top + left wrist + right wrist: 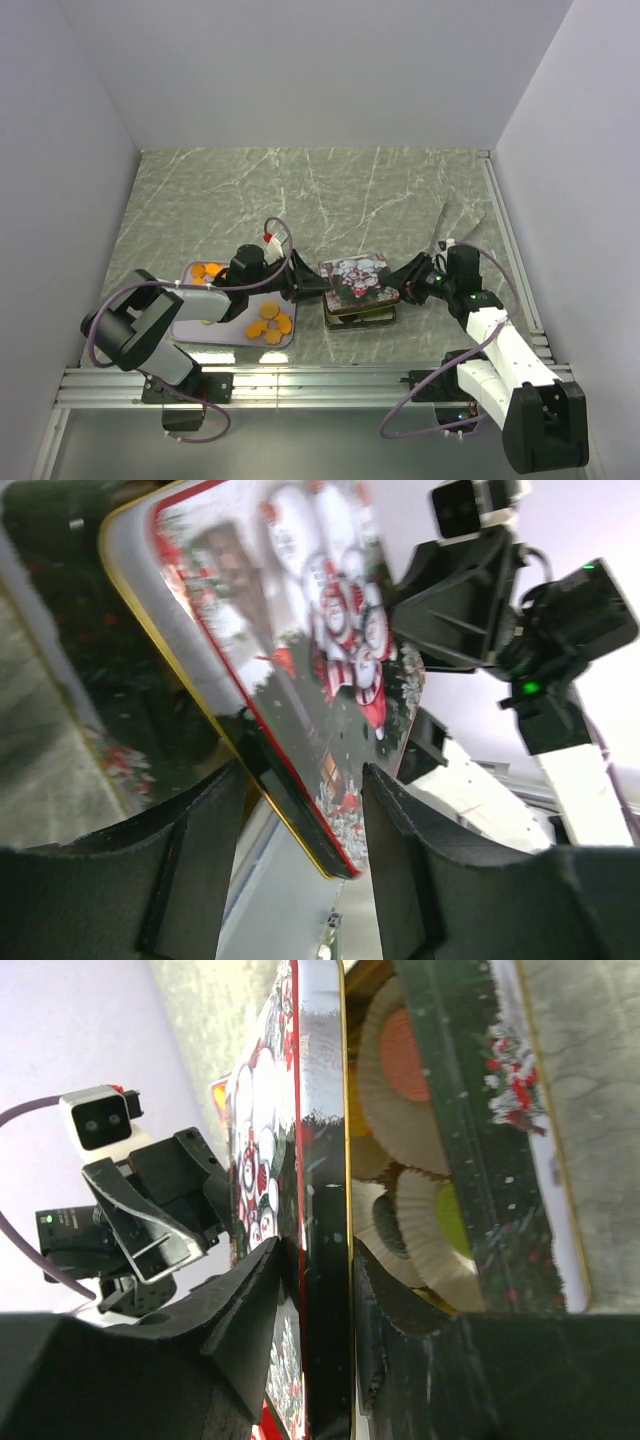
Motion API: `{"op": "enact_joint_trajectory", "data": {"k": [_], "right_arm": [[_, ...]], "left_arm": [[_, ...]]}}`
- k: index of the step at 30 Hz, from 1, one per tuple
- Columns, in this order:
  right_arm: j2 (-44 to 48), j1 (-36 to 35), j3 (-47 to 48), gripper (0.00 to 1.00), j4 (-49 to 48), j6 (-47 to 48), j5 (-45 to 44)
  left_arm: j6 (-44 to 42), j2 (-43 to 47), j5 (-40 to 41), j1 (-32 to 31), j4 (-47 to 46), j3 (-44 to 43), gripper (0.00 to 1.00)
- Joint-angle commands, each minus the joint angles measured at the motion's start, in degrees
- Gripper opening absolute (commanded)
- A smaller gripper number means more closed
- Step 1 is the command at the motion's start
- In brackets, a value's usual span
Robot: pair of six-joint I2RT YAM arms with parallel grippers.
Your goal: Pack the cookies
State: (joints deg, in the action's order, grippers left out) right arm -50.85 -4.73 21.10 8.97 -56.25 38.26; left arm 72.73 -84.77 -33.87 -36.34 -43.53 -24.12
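A Christmas tin (360,312) stands at the front middle, and its snowman lid (355,278) is held tilted above it. My right gripper (402,292) is shut on the lid's right rim (325,1160), one finger above and one below. My left gripper (312,287) is half open, its fingers (420,880) either side of the lid's left corner (330,810). Inside the tin, white paper cups hold an orange cookie (405,1055), a green one (450,1215) and a black one (390,1225). Several orange cookies (270,322) lie on a pale tray (200,330) to the left.
More orange cookies (208,270) lie at the tray's far end, partly under my left arm. A metal rail (300,385) runs along the table's near edge and another (510,250) along the right side. White walls close in the table.
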Motion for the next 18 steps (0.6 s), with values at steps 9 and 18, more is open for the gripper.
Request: {"op": "enact_joint_trajectory", "data": {"k": [9,18], "right_arm": [[-0.1,-0.6,-1.3,0.39,-0.1,4.7,-3.6],[3.3,-1.1,-3.5,0.57,1.7,5.8,-5.5]], "left_arm": [[-8.2,-4.8,-0.3,-0.1,5.6,-7.4,0.55],[-17.2,-3.1,6.8,0.0,28.7,-15.6,0.57]]}}
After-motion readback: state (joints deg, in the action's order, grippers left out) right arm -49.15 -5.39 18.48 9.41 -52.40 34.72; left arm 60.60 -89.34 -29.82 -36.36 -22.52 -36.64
